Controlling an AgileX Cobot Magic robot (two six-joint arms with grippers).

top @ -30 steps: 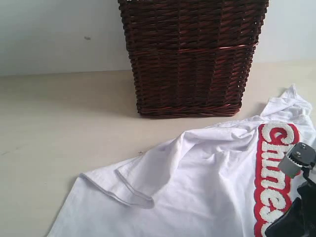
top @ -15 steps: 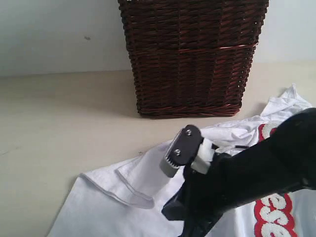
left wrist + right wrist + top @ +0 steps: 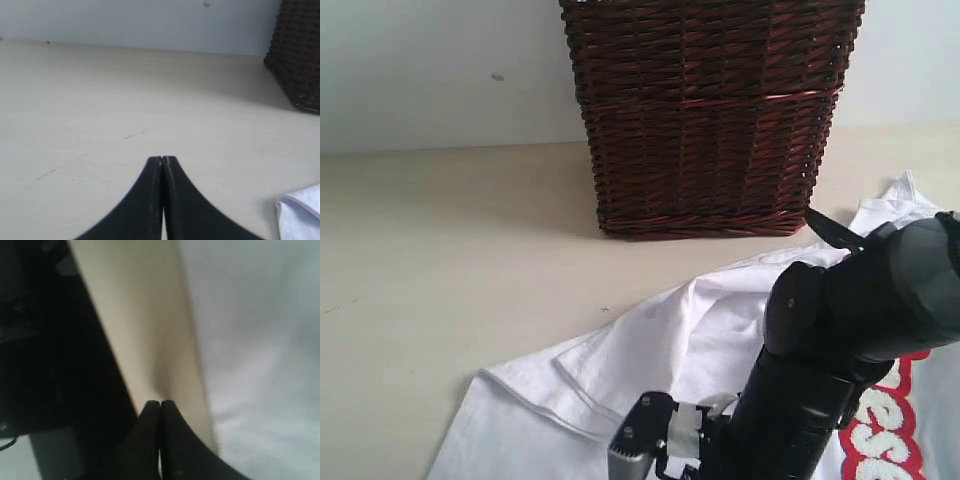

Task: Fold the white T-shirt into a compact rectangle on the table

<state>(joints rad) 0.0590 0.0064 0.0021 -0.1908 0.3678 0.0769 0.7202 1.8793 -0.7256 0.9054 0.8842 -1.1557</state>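
White T-shirt (image 3: 650,350) lies rumpled and unfolded on the desk (image 3: 440,240), in front of the dark wicker basket (image 3: 705,110) and running off past its right corner. The red lettering (image 3: 880,445) is face up and one sleeve is bunched by the basket's right corner. The right arm (image 3: 850,320) crosses over the shirt in front of the basket. The right pincer (image 3: 160,404) is closed with nothing between its tips, and my wrist feed is blurry: it looks to sit over a strip of bare desk right at a cloth edge, though I cannot tell which edge. The left pincer (image 3: 162,160) is also closed and empty, over bare desk well apart from the basket's foot, with a shirt corner near it. I judge this as an approach to the first grab, with no fold made yet. To do it well I'd open the right tips before descending, then come down flat on the hem so one tip slides under the cloth. I'd pinch close to the edge rather than into the bunch, and bring the left pincer onto the matching edge so both lift evenly. The risk is dragging the whole shirt toward the basket.
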